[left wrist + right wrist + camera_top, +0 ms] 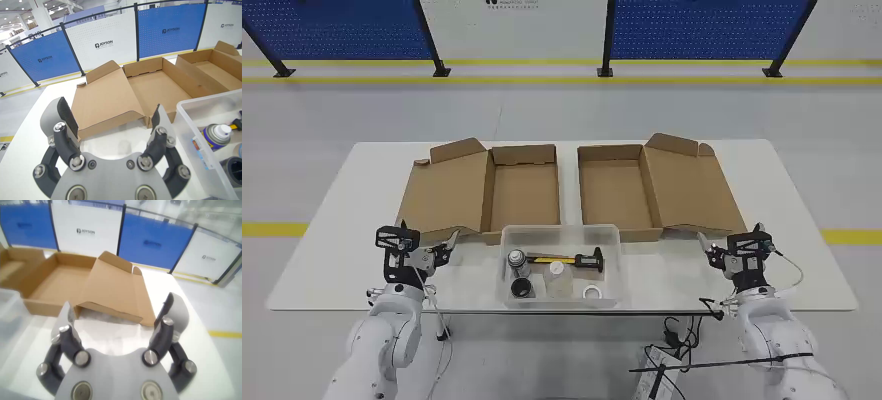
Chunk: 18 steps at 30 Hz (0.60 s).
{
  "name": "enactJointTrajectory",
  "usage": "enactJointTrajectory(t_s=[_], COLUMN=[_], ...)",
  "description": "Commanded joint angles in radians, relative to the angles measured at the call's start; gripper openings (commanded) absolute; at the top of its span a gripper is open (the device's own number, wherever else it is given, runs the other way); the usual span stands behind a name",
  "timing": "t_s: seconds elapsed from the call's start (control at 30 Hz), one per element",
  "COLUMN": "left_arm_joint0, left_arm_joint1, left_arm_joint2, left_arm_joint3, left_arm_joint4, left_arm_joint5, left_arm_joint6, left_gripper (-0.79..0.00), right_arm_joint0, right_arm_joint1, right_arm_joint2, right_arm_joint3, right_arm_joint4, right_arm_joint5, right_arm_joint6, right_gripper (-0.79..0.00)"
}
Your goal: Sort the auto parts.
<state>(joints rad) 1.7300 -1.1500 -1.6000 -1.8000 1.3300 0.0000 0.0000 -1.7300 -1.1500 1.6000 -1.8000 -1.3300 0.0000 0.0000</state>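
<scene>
- At the near edge of the white table (802, 200), centre: clear rectangular plastic bin (505, 262) holding the auto parts.
- Bin contents, left side: blue-and-grey spray can with white nozzle (215, 135), upright. Short black cylinder (521, 288) sits just nearer the robot than the can.
- Bin contents, middle: yellow-and-black caliper-like tool (564, 259) lying flat across the bin, small white bottle (556, 268) just beside it.
- Bin contents, near right corner: white ring (591, 293).
- Behind the bin: two open brown cardboard boxes side by side, left box (525, 195) and right box (614, 195), lids folded outward.
- Left gripper (110, 106): jaws spread wide, nothing between them. It hangs over the table just left of the bin, facing the left box's lid.
- Right gripper (118, 300): jaws spread wide, nothing held. It hangs over the table right of the bin, well apart from it, near the front edge of the right box's lid.
</scene>
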Motion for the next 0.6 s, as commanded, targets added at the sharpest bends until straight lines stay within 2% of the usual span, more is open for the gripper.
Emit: enactJointTrajectory(t_s=[0.0,0.57], left_arm_joint0=[0.000,-0.012], left_arm_joint1=[0.000,-0.001], left_arm_joint2=[0.000,0.003], left_arm_joint3=[0.000,-0.014], left_arm_joint4=[0.000,0.005], left_arm_joint5=[0.000,0.001], left_arm_joint6=[0.000,0.013], left_gripper=[0.000,0.000], right_arm_joint0=[0.000,0.000], right_arm_joint1=[0.000,0.000], right_arm_joint2=[0.000,0.000], right_arm_joint3=[0.000,0.000], right_arm_joint4=[0.000,0.000], right_arm_joint5=[0.000,0.000], right_arm_joint6=[0.000,0.000], right_gripper=[0.000,0.000])
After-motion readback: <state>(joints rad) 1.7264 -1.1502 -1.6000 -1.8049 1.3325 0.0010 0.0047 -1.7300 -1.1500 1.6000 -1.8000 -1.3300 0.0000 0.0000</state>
